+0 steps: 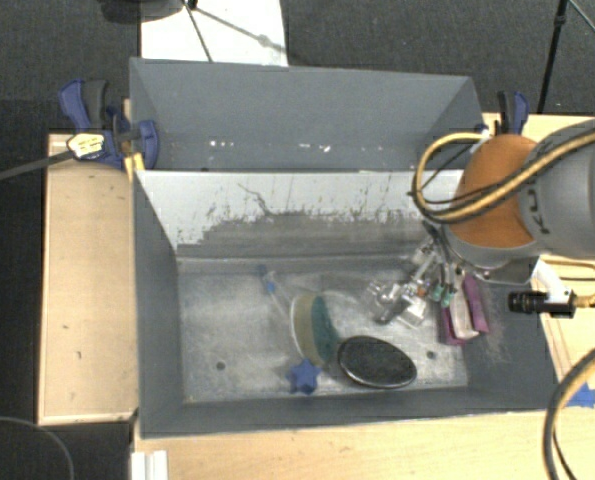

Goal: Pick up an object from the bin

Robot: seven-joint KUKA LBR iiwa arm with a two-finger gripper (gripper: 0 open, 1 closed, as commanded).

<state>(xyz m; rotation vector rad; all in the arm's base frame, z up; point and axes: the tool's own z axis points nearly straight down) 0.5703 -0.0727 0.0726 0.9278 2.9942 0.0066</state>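
My gripper [397,300] hangs low over the right half of the bin floor, its metal tip pointing left and down. Just below it lies a dark oval disc [377,361], flat on the floor. Left of the disc a pale round lid-like thing with a teal edge [312,326] stands tilted. A purple and pink oblong thing [464,310] leans by the right wall, close behind the gripper. I see nothing held in the gripper.
A small blue star-shaped piece [302,376] lies near the front wall, and a tiny blue bit [269,286] sits farther back. The arm with its orange cover and cables comes in over the right rim.
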